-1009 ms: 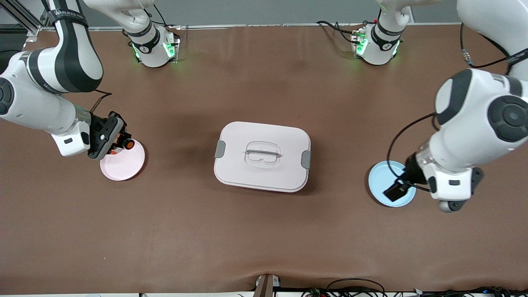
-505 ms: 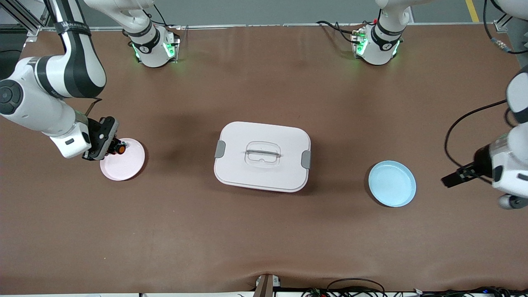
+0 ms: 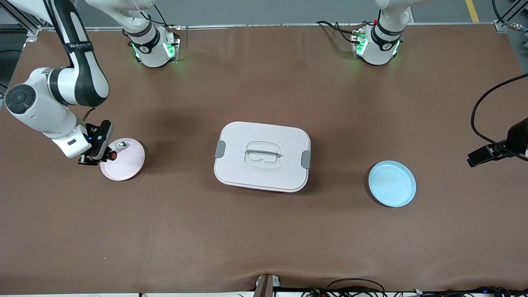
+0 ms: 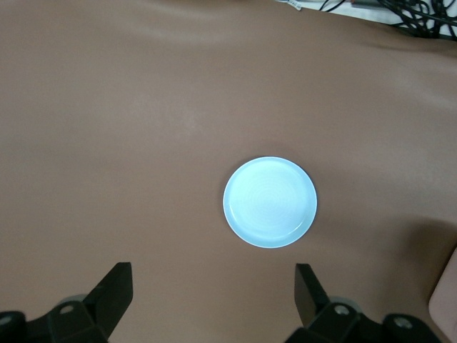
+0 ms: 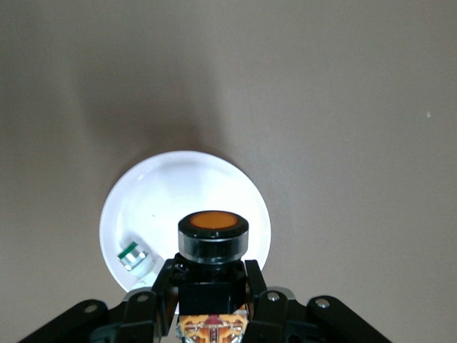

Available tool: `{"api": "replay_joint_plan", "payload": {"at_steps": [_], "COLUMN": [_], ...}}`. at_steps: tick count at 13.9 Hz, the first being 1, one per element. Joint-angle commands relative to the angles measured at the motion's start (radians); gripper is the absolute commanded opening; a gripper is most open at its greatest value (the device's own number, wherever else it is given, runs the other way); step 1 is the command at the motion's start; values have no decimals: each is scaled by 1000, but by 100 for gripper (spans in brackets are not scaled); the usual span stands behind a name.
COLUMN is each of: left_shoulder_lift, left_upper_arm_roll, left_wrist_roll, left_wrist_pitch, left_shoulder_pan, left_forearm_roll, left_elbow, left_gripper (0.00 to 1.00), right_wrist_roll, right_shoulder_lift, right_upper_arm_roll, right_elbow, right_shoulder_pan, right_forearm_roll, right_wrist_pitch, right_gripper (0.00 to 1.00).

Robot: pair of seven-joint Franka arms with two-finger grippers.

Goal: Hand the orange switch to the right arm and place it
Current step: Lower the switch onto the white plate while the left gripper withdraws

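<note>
A: Where do we see the small black push-button switch with the orange cap (image 5: 212, 234)?

B: Clamped in our right hand (image 3: 99, 154), at the frame's left edge, over the rim of the round pink plate (image 3: 128, 165). A small silver-and-green part (image 3: 122, 144) lies on that plate.

A: And our left hand (image 4: 214, 300)?

B: Fingers apart, holding nothing, high over the brown tabletop (image 3: 264, 239) by the round light-blue plate (image 3: 392, 183), lower right.

a brown mat (image 3: 264, 239) covers the whole table, creased slightly along the edge nearest the front camera. a grey wall strip (image 3: 264, 10) runs above the table's top edge. black cables (image 3: 354, 288) lie bundled below the nearest edge.
</note>
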Motion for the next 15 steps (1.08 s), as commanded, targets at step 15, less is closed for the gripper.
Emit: {"api": "replay_joint_plan", "payload": {"at_steps": [15], "left_shoulder_lift": [-346], "left_upper_arm_roll": [322], "left_wrist_roll": [183], "left_wrist_pitch": [47], "left_shoulder_pan": [-258], "left_forearm_roll": [-189], "left_elbow": [-351], "left_gripper": [100], "right_wrist_roll": [-60], "right_shoulder_lift": [261], "right_upper_arm_roll": [15], "right_elbow": [-102], "right_shoulder_pan": [-85], "right_forearm_roll": [-126], "right_wrist_pitch": [405], "right_gripper": [0]}}
